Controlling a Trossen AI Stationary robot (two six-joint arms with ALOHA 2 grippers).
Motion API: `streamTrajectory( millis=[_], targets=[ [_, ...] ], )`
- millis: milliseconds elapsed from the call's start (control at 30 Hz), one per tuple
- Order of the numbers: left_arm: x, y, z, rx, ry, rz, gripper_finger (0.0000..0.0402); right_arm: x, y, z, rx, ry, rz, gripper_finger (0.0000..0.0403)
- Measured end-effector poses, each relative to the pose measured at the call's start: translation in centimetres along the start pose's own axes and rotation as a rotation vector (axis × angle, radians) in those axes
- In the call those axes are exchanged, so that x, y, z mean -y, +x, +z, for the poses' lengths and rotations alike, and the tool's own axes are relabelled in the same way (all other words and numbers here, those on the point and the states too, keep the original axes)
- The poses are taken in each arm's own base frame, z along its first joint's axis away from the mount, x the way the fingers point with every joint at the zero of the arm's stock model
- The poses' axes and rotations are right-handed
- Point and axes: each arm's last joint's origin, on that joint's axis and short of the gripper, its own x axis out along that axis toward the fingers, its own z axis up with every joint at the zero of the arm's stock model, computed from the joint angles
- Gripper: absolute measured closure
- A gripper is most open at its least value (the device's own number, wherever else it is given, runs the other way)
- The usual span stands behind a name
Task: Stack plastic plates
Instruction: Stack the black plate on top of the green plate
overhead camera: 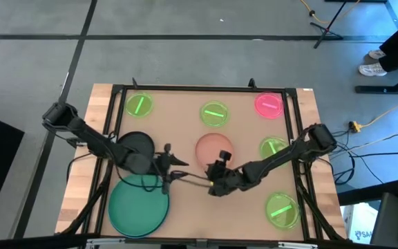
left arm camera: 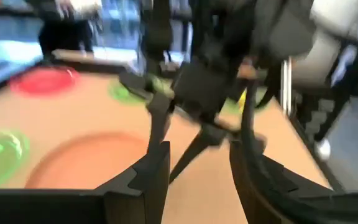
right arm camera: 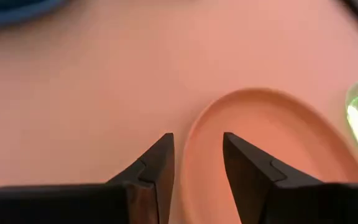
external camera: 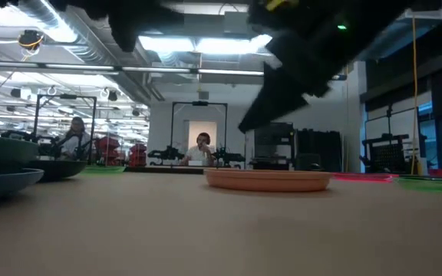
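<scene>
The right gripper (right arm camera: 196,155), fingers parted and holding nothing, hangs over the near rim of the salmon-pink plate (right arm camera: 272,134) (left gripper (left arm camera: 197,165) open nearby).

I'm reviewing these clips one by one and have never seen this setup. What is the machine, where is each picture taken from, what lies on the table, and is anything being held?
Two dark robot arms work at a wooden table. One picture looks straight down, one looks level across the tabletop, and two come from cameras on the arms' wrists. On the table lie round plastic plates: a large green plate, a salmon-pink plate, a small hot-pink plate and four small neon-green ones. The right gripper is open, its fingers either side of the salmon-pink plate's near rim. The left gripper is open near the table's middle, facing the right arm. Neither holds anything.
</scene>
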Motion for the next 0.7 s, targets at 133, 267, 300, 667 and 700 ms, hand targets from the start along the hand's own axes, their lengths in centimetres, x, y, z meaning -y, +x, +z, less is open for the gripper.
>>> streamTrajectory(
  millis=[133, 267, 300, 667, 700],
  targets=[
    [1.2, 1.9, 0.3, -0.106, 0.058, -0.083, 0.0241, 0.4, -0.3, 0.9, 0.027, 0.014, -0.008, 0.0276],
    [1.8, 2.9, 0.1, -0.205, 0.130, -0.120, 0.0241, 0.3, -0.6, 1.9, 0.037, -0.001, 0.045, 0.0276],
    [2.1, 3.0, 0.1, -0.213, 0.157, -0.165, 0.0241, 0.2, -0.7, 2.0, 0.034, -0.002, 0.068, 0.0276],
    [2.9, 1.9, -1.3, -0.310, 0.303, -0.039, 0.0241, 0.1, -3.4, 1.8, -0.022, -0.080, 0.084, 0.0276],
    [2.9, 1.9, -1.4, -0.318, 0.308, -0.017, 0.0241, 0.1, -4.1, 1.5, -0.040, -0.098, 0.078, 0.0276]
  ],
)
